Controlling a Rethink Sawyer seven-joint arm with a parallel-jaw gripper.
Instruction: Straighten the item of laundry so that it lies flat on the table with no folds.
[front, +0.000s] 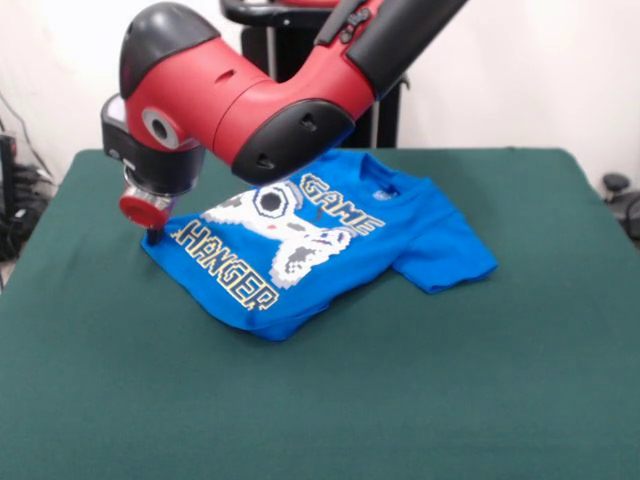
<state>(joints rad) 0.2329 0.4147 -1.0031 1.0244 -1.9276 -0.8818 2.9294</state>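
Observation:
The item of laundry, a bright blue T-shirt with a white controller print and "GAME CHANGER" lettering, lies print up and turned at an angle on the green table. One sleeve sticks out to the right. The near edge looks rounded, as if tucked under. My red arm comes down from the top and hides the shirt's upper left part. My gripper is at the shirt's left corner, right at the cloth. Only a small dark tip shows under the red wrist, so its state is unclear.
A black stand rises behind the table's far edge. Cables and dark gear sit off the left side, and a dark round object sits off the right side. Green cloth stretches wide around the shirt.

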